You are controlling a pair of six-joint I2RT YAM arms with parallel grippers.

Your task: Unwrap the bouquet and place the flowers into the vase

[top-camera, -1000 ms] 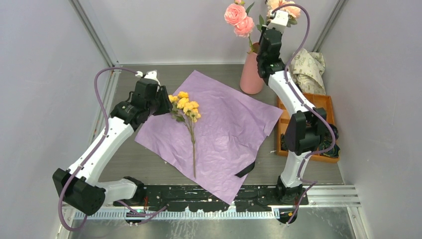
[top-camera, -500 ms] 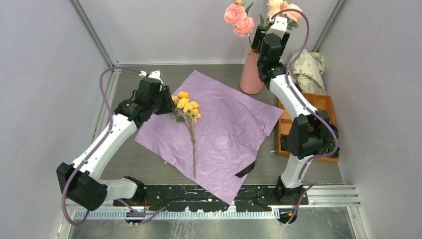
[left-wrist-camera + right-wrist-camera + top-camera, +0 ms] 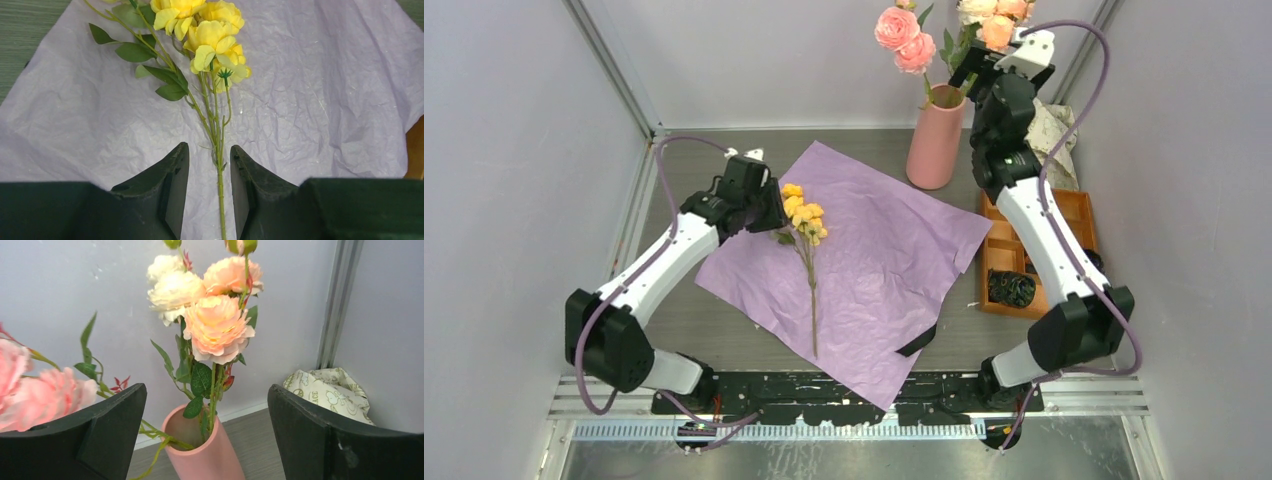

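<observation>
**A:** Top external view first. Where does the yellow spray [image 3: 801, 213] lie?

**B:** Flat on the spread lilac paper [image 3: 884, 250]. Its long axis runs near to far, with the heads towards the back wall and the cut end towards the arm bases.

**A:** And the left gripper [image 3: 210, 150]?

**B:** Low over the spray, close by the heads. From the left wrist, its fingers [image 3: 172, 175] stand either side of the stem. The gap between them is wider than the stem, so they are parted and clasp nothing.

**A:** The vase [image 3: 934, 135]?

**B:** Upright near the back wall, just beyond the paper's far edge, mouth up. Pink blooms [image 3: 902, 38] and peach and cream blooms [image 3: 217, 327] stand in it, stems down in the mouth and heads up.

**A:** The right gripper [image 3: 206, 390]?

**B:** Raised beside those heads, to the vase's right, jaws spread wide and empty. Crumpled cream paper [image 3: 327, 387] sits in the far right corner, behind the orange tray [image 3: 1009, 250].
</observation>
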